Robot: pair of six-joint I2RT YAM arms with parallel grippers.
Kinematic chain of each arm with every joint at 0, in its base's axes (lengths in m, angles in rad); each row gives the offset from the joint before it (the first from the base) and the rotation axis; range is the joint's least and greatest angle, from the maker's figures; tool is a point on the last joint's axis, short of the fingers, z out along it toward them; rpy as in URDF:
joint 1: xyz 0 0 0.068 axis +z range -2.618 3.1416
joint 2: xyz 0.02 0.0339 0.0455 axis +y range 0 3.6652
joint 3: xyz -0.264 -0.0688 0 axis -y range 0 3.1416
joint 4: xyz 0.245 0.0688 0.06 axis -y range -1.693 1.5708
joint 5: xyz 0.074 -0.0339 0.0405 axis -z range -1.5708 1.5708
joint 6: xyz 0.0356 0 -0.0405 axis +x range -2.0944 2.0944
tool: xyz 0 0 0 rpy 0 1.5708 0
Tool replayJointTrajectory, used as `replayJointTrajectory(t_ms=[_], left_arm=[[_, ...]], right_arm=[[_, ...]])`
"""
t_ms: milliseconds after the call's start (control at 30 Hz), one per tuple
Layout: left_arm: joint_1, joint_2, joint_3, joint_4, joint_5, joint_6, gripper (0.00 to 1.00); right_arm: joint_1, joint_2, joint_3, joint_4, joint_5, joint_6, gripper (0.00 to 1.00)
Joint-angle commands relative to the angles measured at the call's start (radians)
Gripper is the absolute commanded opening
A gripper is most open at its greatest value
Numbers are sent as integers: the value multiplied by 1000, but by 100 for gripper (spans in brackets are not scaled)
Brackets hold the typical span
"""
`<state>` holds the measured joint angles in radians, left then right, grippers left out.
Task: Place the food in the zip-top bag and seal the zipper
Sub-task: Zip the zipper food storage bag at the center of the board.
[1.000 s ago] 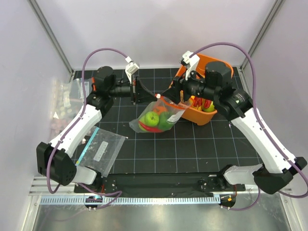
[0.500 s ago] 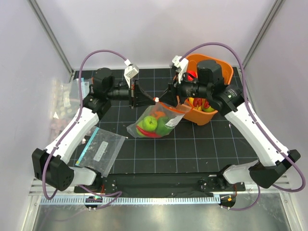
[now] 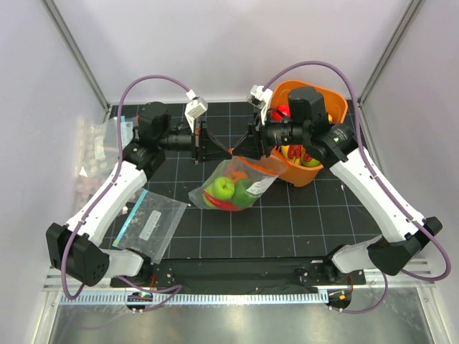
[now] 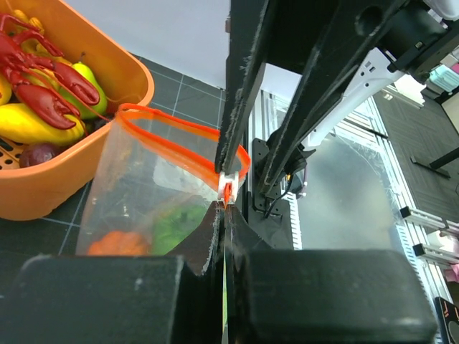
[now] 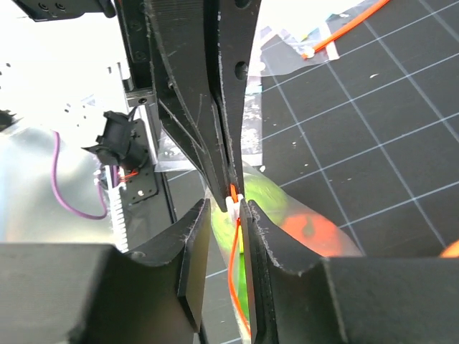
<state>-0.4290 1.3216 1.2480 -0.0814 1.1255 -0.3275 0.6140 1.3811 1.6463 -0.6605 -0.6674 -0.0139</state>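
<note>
The zip-top bag [image 3: 233, 185] hangs between my two grippers and holds green, red and orange food [image 3: 224, 188]. My left gripper [image 3: 224, 149] is shut on the end of the bag's mouth; the left wrist view [image 4: 226, 208] shows thin plastic pinched between its jaws. The orange-red zipper [image 4: 176, 132] still gapes in a loop. Its white slider [image 5: 235, 202] sits at the left gripper's tips. My right gripper [image 5: 226, 206] straddles the slider with its jaws slightly apart, a gap showing on one side. In the top view the right gripper [image 3: 242, 148] is tip to tip with the left.
An orange basket [image 3: 326, 97] with more toy food, including a red lobster [image 4: 43, 82], stands at the back right, just behind the bag. A clear bag with a teal-blue edge [image 3: 150, 223] lies flat at the front left. More clear packets [image 3: 97, 140] lie at the far left.
My right gripper has slid left along the bag's mouth until it meets the left gripper's tips. The bag has swung a little left and down.
</note>
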Motion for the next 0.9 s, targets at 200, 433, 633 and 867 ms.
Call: replayJointTrajectory(t_ms=[200,433,633,867], left_arm=[[-4,-25,50,20,45,16,0],[-4,-22,64,20,48,15,0],[-5,-22,70,19,51,15,0],[-7,-7,96,19,69,13,0]], right_arm=[[1,18,41,12,-58,42,20],[1,24,38,7,-54,63,4],[1,15,27,12,-21,60,37],[1,18,23,9,-11,57,25]])
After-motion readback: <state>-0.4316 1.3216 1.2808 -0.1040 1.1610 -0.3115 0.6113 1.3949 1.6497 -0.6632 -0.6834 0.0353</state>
